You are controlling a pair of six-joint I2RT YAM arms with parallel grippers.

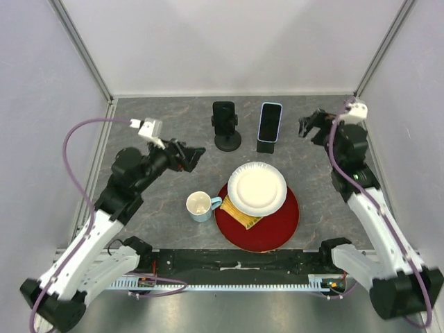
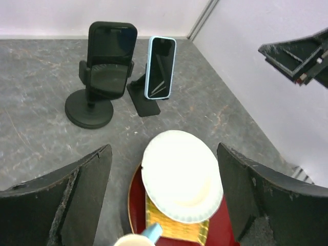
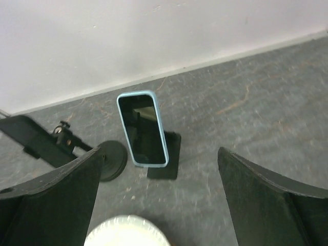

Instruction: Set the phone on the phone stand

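A phone with a light-blue case leans upright on a flat black phone stand at the back of the table; it also shows in the left wrist view and the right wrist view. Left of it a black phone sits in a round-based black stand. My left gripper is open and empty, left of the stands. My right gripper is open and empty, right of the blue phone.
A white paper plate lies on a red plate over a yellow item at the table's middle. A blue-handled mug stands left of them. White walls close off the back and both sides.
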